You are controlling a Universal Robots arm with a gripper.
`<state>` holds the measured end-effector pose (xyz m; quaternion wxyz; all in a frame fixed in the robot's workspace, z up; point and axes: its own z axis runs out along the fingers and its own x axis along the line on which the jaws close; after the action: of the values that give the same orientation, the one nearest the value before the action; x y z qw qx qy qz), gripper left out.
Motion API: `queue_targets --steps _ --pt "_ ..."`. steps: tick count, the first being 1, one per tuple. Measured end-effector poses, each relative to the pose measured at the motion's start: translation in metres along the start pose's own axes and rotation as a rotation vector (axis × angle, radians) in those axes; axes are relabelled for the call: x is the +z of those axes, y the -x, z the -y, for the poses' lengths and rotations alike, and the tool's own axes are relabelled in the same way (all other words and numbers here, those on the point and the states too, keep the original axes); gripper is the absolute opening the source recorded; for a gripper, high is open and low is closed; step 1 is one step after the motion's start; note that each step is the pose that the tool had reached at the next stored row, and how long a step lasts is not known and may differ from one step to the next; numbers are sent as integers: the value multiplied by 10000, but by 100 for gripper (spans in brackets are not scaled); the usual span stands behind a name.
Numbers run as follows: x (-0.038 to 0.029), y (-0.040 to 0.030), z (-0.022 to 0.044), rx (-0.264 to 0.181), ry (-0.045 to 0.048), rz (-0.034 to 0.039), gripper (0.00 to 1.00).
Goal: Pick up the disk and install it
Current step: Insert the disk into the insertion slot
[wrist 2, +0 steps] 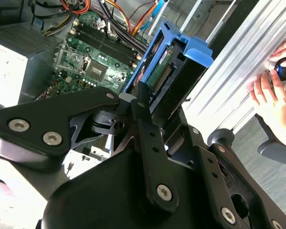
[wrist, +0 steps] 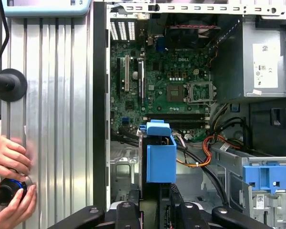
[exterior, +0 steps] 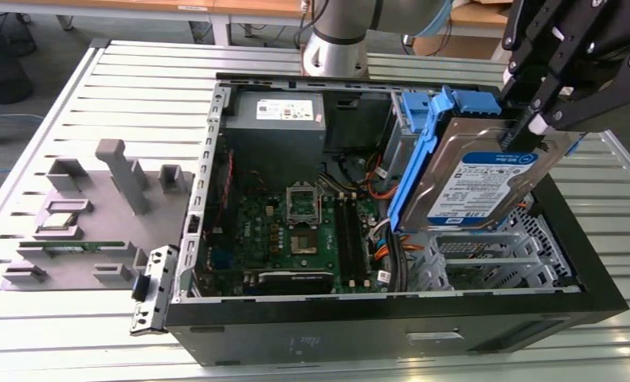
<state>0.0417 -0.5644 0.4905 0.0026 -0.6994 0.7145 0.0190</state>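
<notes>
Ribbed aluminium worktop (exterior: 134,72) is carrying a black open-sided computer tower case (exterior: 400,342), which is lying flat on its side with its inside laid bare. Beyond the case, the silver-grey base of the robot arm (exterior: 336,40) is being shown in the exterior view. Inside the case a green motherboard (exterior: 293,231) is lying on the bottom. A grey power-supply box with a white label (exterior: 277,119) is sitting just beside it, on the side toward the arm's base.

The flat rectangular silver disk (exterior: 485,179), with its white-and-blue label and blue plastic rails, is being held in the air by the black jaws. The jaws are being pressed shut on its upper end. It is being carried tilted, with its lower end hanging over the perforated silver metal drive cage (exterior: 485,255) at the exterior view's right of the case. Whether it is touching the cage cannot be told. In the second wrist view the disk (wrist 2: 174,71) is being shown from its connector end, above the motherboard. In the first wrist view the disk (wrist: 161,157) is being shown edge-on, blue rail uppermost.

A bare blue plastic bracket (exterior: 416,111) is standing in the case just behind the disk. A grey moulded fixture tray (exterior: 91,207) is lying on the worktop at the exterior view's left, well apart from the disk. At the worktop's edge, outside the case, a person's hand (wrist: 9,160) is being closed around a small black-and-blue object (wrist: 7,191).
</notes>
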Motion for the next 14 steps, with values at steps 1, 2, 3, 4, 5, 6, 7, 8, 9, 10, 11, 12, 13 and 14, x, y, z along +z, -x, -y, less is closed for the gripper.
queue_targets --steps 1,2,3,4,5,6,7,8,9,10,11,12,13,14 --pt "11 -3 1 0 0 1 35" --pt "22 -5 2 0 0 0 35" --pt "34 -7 3 0 0 -1 35" --pt "47 -9 4 0 0 1 35" --pt "60 -11 5 1 0 2 35" --pt "73 -13 6 1 0 1 35" --pt "84 -14 7 0 0 1 35" --pt "95 -15 8 1 0 1 35" --pt "104 -16 8 1 0 0 35" --pt "114 -18 10 1 0 1 35" --pt "123 -19 10 1 0 1 35" --pt "132 -19 11 1 0 1 35" --pt "135 -20 12 1 0 1 35" --pt "135 -20 12 1 0 0 35"
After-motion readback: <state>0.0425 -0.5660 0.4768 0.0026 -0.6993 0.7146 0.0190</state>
